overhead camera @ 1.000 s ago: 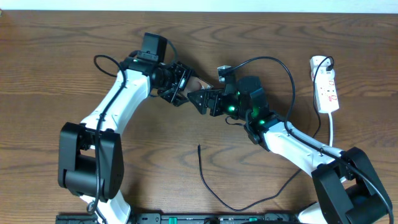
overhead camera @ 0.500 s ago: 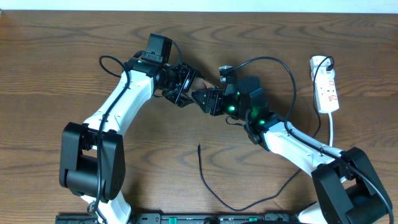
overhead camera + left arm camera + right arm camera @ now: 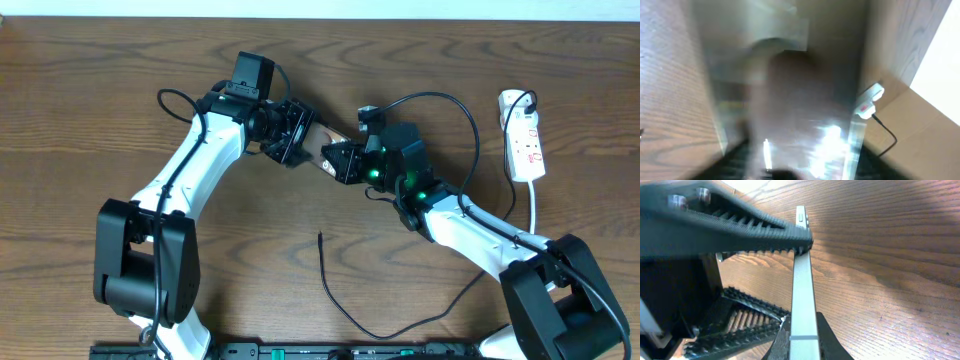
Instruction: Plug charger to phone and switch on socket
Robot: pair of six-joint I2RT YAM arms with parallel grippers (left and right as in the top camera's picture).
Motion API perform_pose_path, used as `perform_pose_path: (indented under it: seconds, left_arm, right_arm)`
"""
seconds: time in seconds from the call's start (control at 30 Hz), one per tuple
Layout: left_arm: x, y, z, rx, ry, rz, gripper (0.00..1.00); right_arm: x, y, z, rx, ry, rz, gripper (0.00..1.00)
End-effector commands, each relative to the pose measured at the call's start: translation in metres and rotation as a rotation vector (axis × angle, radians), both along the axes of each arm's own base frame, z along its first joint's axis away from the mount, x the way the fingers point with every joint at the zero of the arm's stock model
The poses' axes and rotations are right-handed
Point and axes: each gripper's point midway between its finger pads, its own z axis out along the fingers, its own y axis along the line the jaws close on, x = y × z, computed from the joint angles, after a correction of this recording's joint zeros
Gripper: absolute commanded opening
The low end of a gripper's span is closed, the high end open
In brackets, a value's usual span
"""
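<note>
Charger (image 3: 330, 290): is lying loose on the table (image 3: 100, 100), nearest the arm bases, with nothing gripping it.
Plug tip (image 3: 319, 236): is pointing away from the bases and toward the phone. It is resting well apart from the phone, and the cable is curving back and off to the right.
Right gripper (image 3: 333, 160): is clamping the phone, with its toothed fingers drawn in tight on the thin body.
Phone (image 3: 318, 141): is sitting mid-table between the two grippers. Its long axis is running diagonally from the left gripper down to the right gripper. The right wrist view is showing its silver side rail (image 3: 802, 280) edge-on, and the overhead view is showing a strip of brown-grey face.
Left gripper (image 3: 298, 132): is sitting at the phone's farther end. Its wrist view is smeared, so it cannot be told whether the fingers are gripping or standing off.
Socket (image 3: 524, 140): is lying at the far right, well apart from the phone, with its long axis running near to far.
Socket contents: a black plug (image 3: 521, 101) is sitting in the far end.
White cord (image 3: 533, 205): is trailing from the socket's near end toward the bases.
</note>
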Motion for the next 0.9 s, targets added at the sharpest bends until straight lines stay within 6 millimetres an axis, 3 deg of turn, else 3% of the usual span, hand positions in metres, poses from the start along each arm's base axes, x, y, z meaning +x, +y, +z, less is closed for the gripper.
perform_pose_path:
  seconds: [0.0,0.03,0.1,0.13,0.3,0.43,0.63,0.73,0.87]
  left_arm:
    - [0.001,-0.006,0.021,-0.03,-0.038,-0.013,0.07]
    - [0.001,-0.006,0.021,-0.03,-0.039,-0.014,0.23]
    - [0.003,-0.006,0.022,-0.028,-0.059,-0.027,0.76]
    - [0.004,-0.005,0.022,-0.026,-0.072,-0.035,0.93]
    - [0.008,0.004,0.027,-0.034,-0.129,-0.075,0.93]
    - [0.012,0.014,0.045,-0.114,-0.172,-0.096,0.93]
    - [0.018,0.031,0.078,-0.193,-0.271,-0.104,0.94]
    - [0.024,0.032,0.088,-0.23,-0.319,-0.114,0.94]
    - [0.035,0.031,0.103,-0.27,-0.405,-0.127,0.94]
  right_arm:
    - [-0.002,0.011,0.016,0.051,-0.015,0.031,0.01]
    - [-0.002,0.011,0.016,0.052,-0.015,0.03,0.01]
    - [-0.001,0.009,0.016,0.053,-0.017,0.026,0.01]
    - [0.001,0.008,0.017,0.053,-0.017,0.021,0.01]
    - [0.014,-0.011,0.016,0.052,-0.017,-0.027,0.01]
    - [0.03,-0.034,0.017,0.068,-0.004,-0.095,0.01]
    - [0.058,-0.074,0.028,0.304,0.205,-0.334,0.01]
    - [0.061,-0.073,0.042,0.465,0.31,-0.383,0.02]
    - [0.063,-0.063,0.075,0.655,0.358,-0.35,0.02]
